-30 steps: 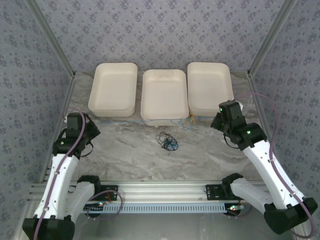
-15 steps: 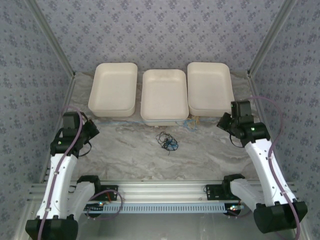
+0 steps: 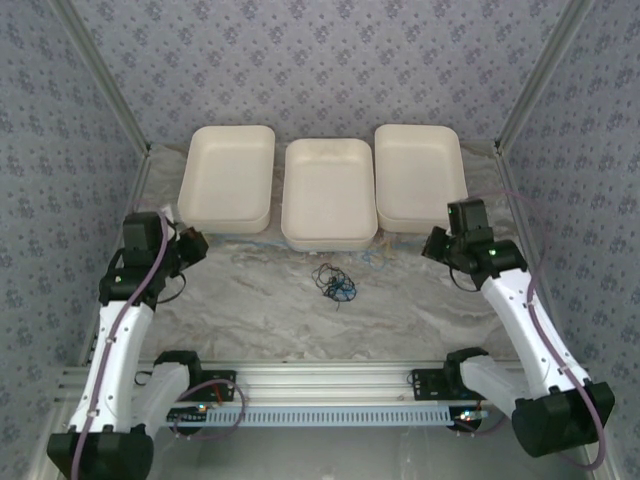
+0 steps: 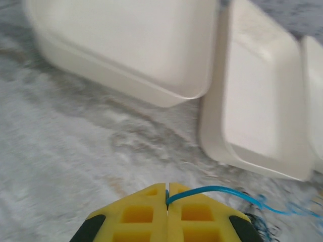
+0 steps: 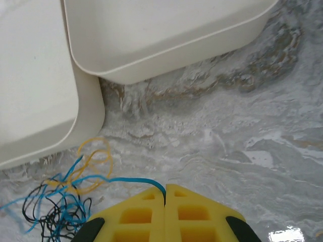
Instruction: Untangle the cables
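The cables (image 3: 335, 283) lie as a small tangle of blue, black and yellow-tan cords on the marble table, in front of the middle tray. My left gripper (image 3: 196, 246) hovers at the left, near the left tray's front corner. In the left wrist view its yellow jaws (image 4: 167, 194) are shut on a blue cable (image 4: 227, 190) that runs off to the right. My right gripper (image 3: 433, 246) is at the right. It too (image 5: 165, 194) is shut on a blue cable (image 5: 121, 180), which leads left to yellow loops (image 5: 96, 160) and black strands (image 5: 35, 212).
Three white trays stand side by side at the back: left (image 3: 228, 178), middle (image 3: 328, 192), right (image 3: 420, 177). Patterned walls enclose the table on three sides. An aluminium rail (image 3: 320, 380) with the arm bases runs along the near edge.
The left gripper has edged forward and right toward the left tray. The right wrist swung out to the right, then came back left. The tangle has stayed in place.
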You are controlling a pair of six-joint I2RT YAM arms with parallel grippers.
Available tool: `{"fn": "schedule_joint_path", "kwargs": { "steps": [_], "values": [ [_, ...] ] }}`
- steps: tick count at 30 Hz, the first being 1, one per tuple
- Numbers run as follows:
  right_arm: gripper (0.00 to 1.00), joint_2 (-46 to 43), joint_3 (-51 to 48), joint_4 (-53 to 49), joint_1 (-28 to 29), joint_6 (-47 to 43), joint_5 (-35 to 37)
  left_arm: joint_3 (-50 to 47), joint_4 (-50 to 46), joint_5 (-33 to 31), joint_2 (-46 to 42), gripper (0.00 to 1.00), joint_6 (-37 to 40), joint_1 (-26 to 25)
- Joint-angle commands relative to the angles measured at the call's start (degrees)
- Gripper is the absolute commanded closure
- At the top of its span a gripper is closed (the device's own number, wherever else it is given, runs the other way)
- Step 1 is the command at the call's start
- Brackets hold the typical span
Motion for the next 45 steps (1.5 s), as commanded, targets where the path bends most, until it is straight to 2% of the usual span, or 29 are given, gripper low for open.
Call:
{"fn": "schedule_joint_path", "kwargs": {
  "steps": [1, 6, 9, 15, 22, 25, 30, 33, 36, 38, 41, 42, 44, 45],
  "values": [
    [1.0, -0.93, -3.68, -2.11, 0.32, 2.88, 5.46, 7.08, 6.91, 7.1, 1.57, 1.0, -0.69, -4.86],
    [1.0, -1.09, -8.99, 0.9, -5.08, 4.93, 6.24, 19.34, 5.17, 2.71, 10.58, 1.0, 2.05, -18.08],
    [1.0, 0.3, -9.63, 1.7, -8.66, 4.99, 5.1, 26.06, 1.75, -2.55, 15.91, 1.0, 5.56, -22.88],
    [1.0, 1.35, -9.16, 2.54, -15.67, 4.48, 3.74, 34.51, -6.01, -14.43, 21.9, 1.0, 11.3, -26.24],
    [1.0, 1.32, -7.21, 5.82, -18.55, 1.1, 1.29, 34.02, -12.51, -21.73, 23.79, 1.0, 16.85, -29.36],
    [1.0, 1.15, -5.54, 5.58, -18.51, 0.09, 1.5, 31.08, -14.61, -32.15, 23.47, 1.0, 17.37, -32.54],
    [1.0, 1.44, -3.11, 3.75, -18.28, -3.02, 1.77, 28.71, -20.1, -57.04, 23.59, 1.0, 15.74, -35.73],
    [1.0, 1.59, -3.21, 2.45, -18.11, -3.69, 2.24, 29.52, -20.82, -62.47, 23.26, 1.0, 14.97, -35.95],
    [1.0, 2.56, -4.35, 1.82, -18.33, -2.32, 1.81, 31.92, -20.11, -63.2, 23.79, 1.0, 15.48, -37.29],
    [1.0, 3.5, -5.08, 1.39, -18.26, -0.3, 0.55, 33.57, -18.04, -57.65, 24.53, 1.0, 16.87, -38.57],
    [1.0, 4.87, -7.55, 3.79, -18.29, 2.62, -3.95, 35.06, -11.92, -48.69, 25.92, 1.0, 19.67, -43.45],
    [0.97, 5.19, -8.47, 4.62, -18.24, 3.28, -4.89, 36.42, -10.57, -45.61, 27.01, 1.0, 20.18, -45.11],
    [0.85, 5.39, -9.83, 5.71, -18.27, 4.25, -6.04, 39.24, -8.3, -40.22, 29.21, 1.0, 20.51, -47.56],
    [0.75, 5.18, -10.23, 5.85, -18.31, 4.66, -6.52, 40.72, -7.25, -37.78, 30.34, 1.0, 20.73, -48.6]
  ]
}}
